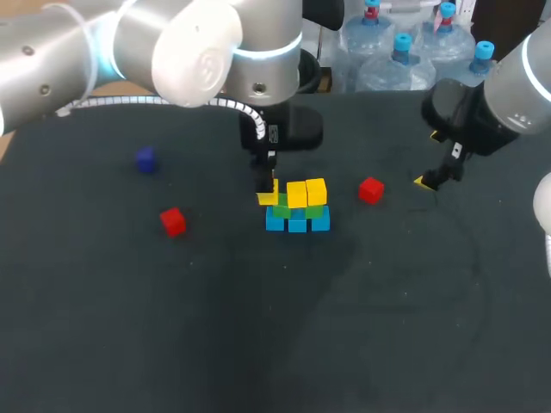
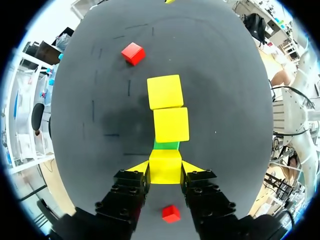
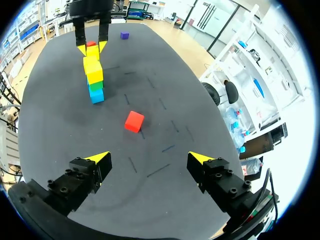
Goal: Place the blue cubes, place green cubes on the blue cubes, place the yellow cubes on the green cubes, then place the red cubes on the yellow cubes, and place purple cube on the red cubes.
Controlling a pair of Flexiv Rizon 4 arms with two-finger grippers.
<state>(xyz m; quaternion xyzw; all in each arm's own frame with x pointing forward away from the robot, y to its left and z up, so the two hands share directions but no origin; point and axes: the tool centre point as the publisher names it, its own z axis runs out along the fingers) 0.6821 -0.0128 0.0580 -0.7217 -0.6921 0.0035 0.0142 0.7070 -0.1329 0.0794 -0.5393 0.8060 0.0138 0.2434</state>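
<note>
Yellow cubes (image 1: 306, 192) were sitting two in a row on the green cubes (image 1: 314, 209), which sat on the blue cubes (image 1: 297, 224) around the middle of the dark surface (image 1: 258, 344). A third yellow cube (image 2: 165, 162) was pinched between both fingers of the left tool (image 2: 165, 169) at the left end of that row, right above a green one (only a sliver of green showed past it in the left wrist view, so I couldn't tell if it was resting on it). The right tool (image 3: 150, 159) hung over the far right of the surface, fingers spread wide with nothing in them. One red cube (image 1: 371, 190) lay between the stack and the right tool. The other red cube (image 1: 172, 221) lay well off to the left, a bit nearer. The purple cube (image 1: 146, 159) sat far left, apart from everything.
</note>
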